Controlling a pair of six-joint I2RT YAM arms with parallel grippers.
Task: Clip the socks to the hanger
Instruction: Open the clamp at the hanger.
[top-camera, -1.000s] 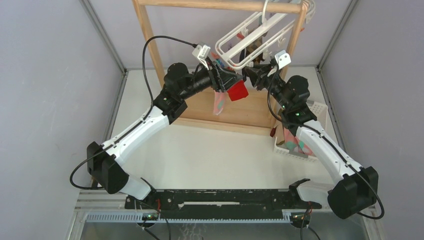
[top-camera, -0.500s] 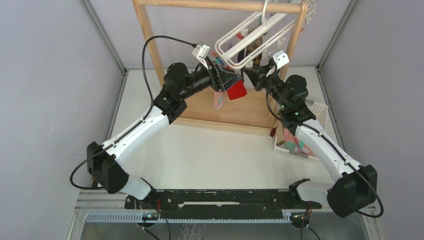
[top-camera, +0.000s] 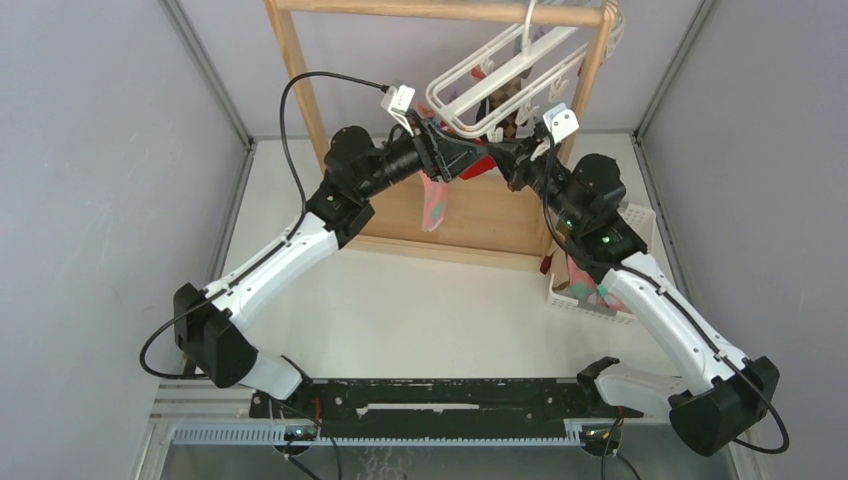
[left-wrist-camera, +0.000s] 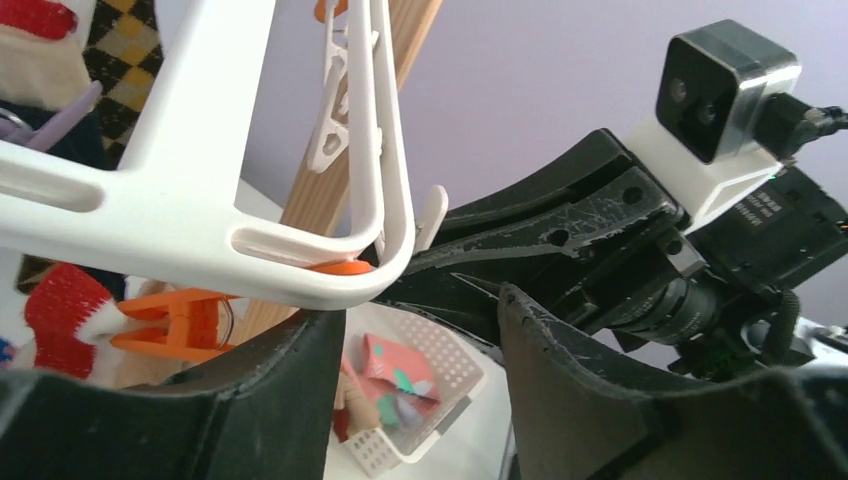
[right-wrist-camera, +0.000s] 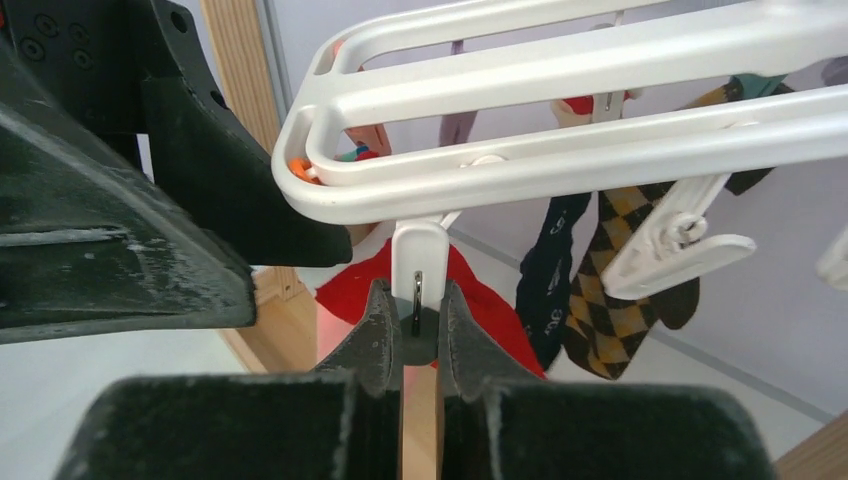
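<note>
The white hanger (top-camera: 497, 75) hangs tilted from the wooden rack. My right gripper (right-wrist-camera: 415, 305) is shut on one of the hanger's white clips (right-wrist-camera: 417, 255), pinching it from both sides. A red sock (right-wrist-camera: 492, 312) hangs right behind that clip; in the top view only a sliver of it (top-camera: 483, 167) shows between the grippers. My left gripper (left-wrist-camera: 415, 335) is open, with the hanger's rounded corner (left-wrist-camera: 375, 265) just above its fingertips. An orange clip (left-wrist-camera: 180, 315) and a red-and-white sock (left-wrist-camera: 55, 310) are at its left. A dark sock (right-wrist-camera: 548, 270) and a checked sock (right-wrist-camera: 615, 290) hang clipped. A pink sock (top-camera: 435, 205) dangles below the left gripper.
The tall wooden rack (top-camera: 291, 70) stands on a wooden base board (top-camera: 490, 220) behind the arms. A white slatted basket (top-camera: 632, 215) at the right holds pink socks with teal dots (left-wrist-camera: 400, 370). Both arms meet under the hanger, fingertips close together.
The right arm has swung and its gripper has come up onto the white clip. The red sock has risen from plain view to mostly hidden between the grippers. The hanger shifted slightly.
</note>
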